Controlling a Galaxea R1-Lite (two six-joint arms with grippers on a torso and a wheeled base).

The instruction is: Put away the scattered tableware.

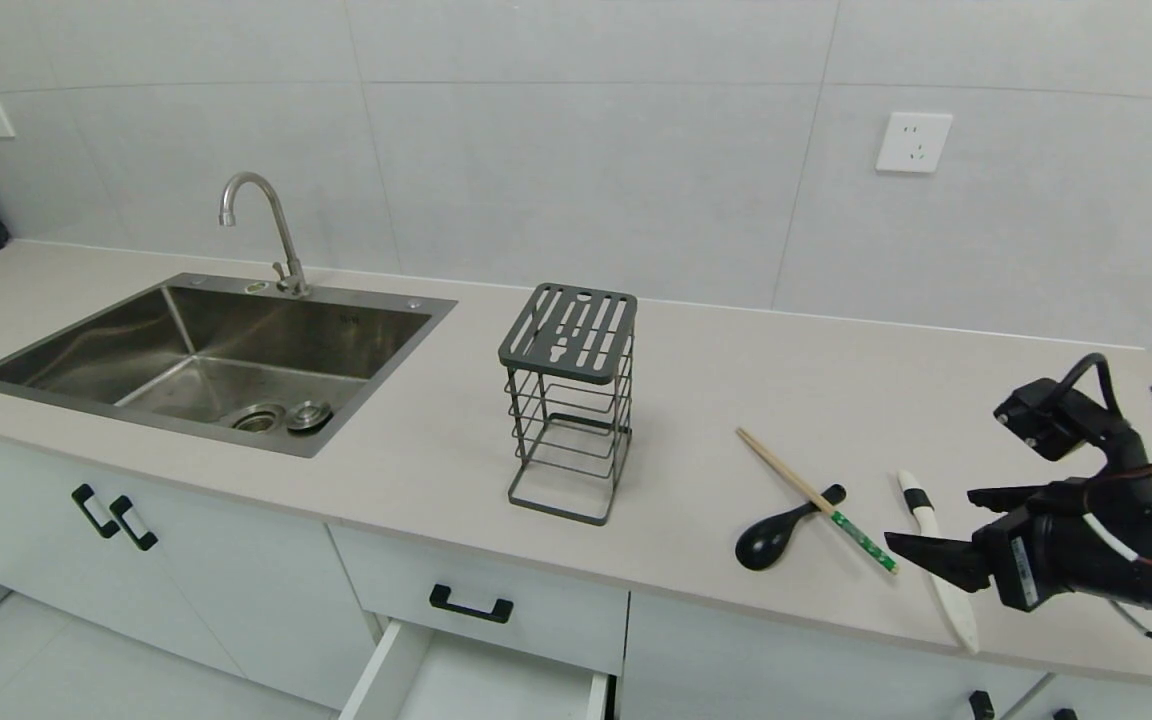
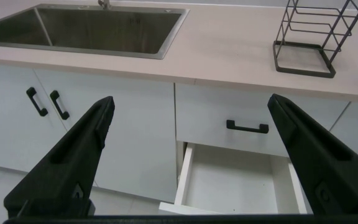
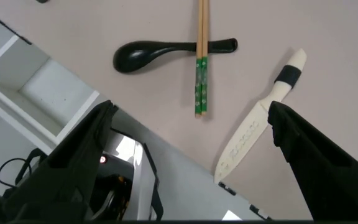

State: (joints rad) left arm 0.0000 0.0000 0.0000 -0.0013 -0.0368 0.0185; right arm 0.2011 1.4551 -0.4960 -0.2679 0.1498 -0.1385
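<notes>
Pale countertop along a grey tiled wall, with a socket at 2 o'clock from the rack. The steel sink with its faucet is at 9 o'clock from the wire rack, which stands upright mid-counter. A drawer is pulled open under the counter, at 6 o'clock from the rack.

The tableware lies at 4 o'clock from the rack, near the front edge. The chopsticks lie across the handle of the black spoon. The white knife is just beside them at 3 o'clock, not touching.

The right gripper is high over the knife with its fingers pointing toward 9 o'clock, spread wide and holding nothing. The knife shows between them, ungripped. The left gripper is above counter height, facing the cabinet fronts and the open drawer. Its fingers are also spread wide and empty.
</notes>
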